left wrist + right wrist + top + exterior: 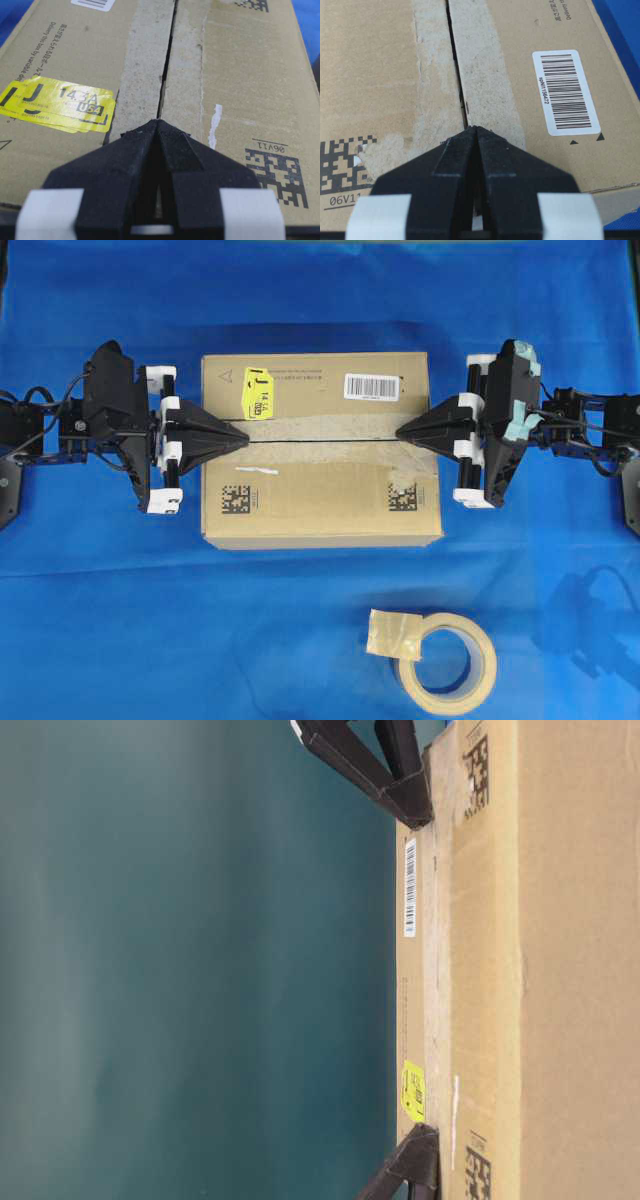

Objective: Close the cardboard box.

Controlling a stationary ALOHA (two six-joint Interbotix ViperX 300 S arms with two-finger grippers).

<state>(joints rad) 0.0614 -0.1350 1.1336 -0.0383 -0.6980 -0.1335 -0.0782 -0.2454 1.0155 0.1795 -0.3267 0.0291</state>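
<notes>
Two long flaps of the cardboard box (320, 450) lie flat and meet along a dark seam that runs from 9 o'clock to 3 o'clock across the lid, so the box looks already shut, or very nearly so. It sits at the centre of the blue cloth (320, 640) in the overhead view, with a beige tape roll (447, 662) well apart from it at about 5 o'clock. The left gripper (243, 438) reaches in from 9 o'clock and the right gripper (400, 430) from 3 o'clock; each has its two fingers pressed together into a single point and clamps nothing, the tip lying over its end of the seam. Whether the tips actually press on the board I cannot tell, though the table-level view shows them at the lid's surface. A yellow sticker (258, 392) lies at 11 o'clock on the far flap and a barcode label (371, 387) at 1 o'clock; QR-code prints (241, 498) mark the near flap. Judging by the corrugated board, the box is probably light and fairly stiff across a panel, yet springy at the flap hinges, so a flap may lift again once released. The surface is dry and matt, with worn tape strips (145, 75) beside the seam, so it should not be slippery. No edge offers itself for pinching; the sensible handling is downward pressure close to the seam, near each end, where both flaps can be held by one tip.
</notes>
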